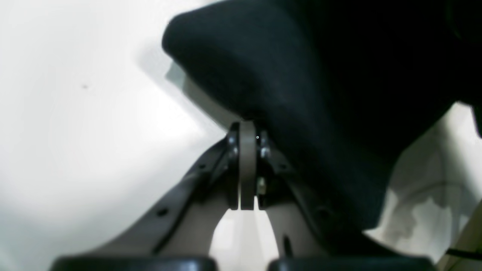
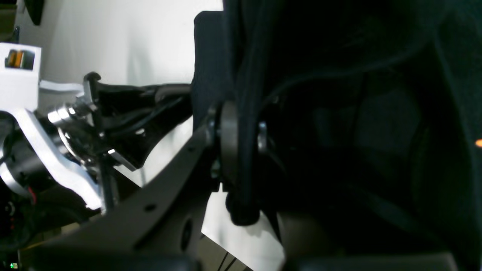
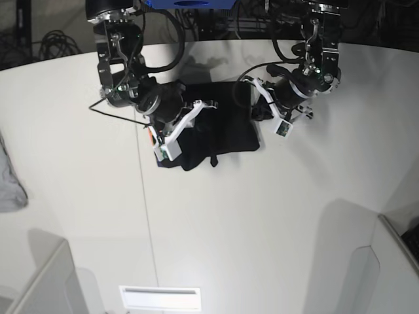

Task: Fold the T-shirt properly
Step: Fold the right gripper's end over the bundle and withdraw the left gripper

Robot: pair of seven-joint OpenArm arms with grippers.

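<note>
Both arms are reaching down over the T-shirt (image 3: 219, 124), the left gripper (image 1: 247, 130) pinching its edge with jaws pressed together, the right gripper (image 2: 241, 146) clamping a bunched fold at the opposite side.

Both arms crowd the T-shirt (image 3: 219, 124); bare table (image 3: 262, 222) lies open in front.

Black T-shirt (image 3: 219, 124), bunched into a compact rectangle on the table.
</note>
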